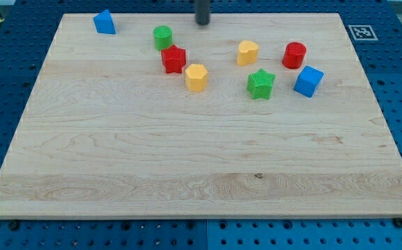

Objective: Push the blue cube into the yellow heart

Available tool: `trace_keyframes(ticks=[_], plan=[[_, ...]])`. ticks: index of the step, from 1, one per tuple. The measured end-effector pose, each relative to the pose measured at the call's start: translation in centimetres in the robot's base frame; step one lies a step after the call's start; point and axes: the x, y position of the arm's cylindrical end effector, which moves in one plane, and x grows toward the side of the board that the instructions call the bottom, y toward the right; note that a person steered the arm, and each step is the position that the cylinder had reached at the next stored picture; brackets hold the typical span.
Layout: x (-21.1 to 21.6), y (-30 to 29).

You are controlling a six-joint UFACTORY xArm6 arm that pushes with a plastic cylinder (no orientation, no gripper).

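Observation:
The blue cube (309,81) lies on the wooden board at the view's right. The yellow heart (248,53) lies up and to the left of it, with the red cylinder (294,55) and the green star (261,84) between and around them. My tip (202,23) is at the view's top centre, near the board's far edge. It is well left of the yellow heart and far from the blue cube, touching no block.
A green cylinder (162,37), a red star (173,60) and a yellow hexagon (196,77) form a close diagonal group left of centre. A blue triangular block (105,22) sits at the top left corner. A fiducial tag (361,32) marks the top right corner.

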Motion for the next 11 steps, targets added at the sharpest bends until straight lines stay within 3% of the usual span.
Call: trace_keyframes(ticks=[1,2,4,5,7,11], plan=[[0.0,5.9],[3.5,11.0],[14.2,20.0],[14.9,20.7],[20.5,21.0],[20.9,18.2]])
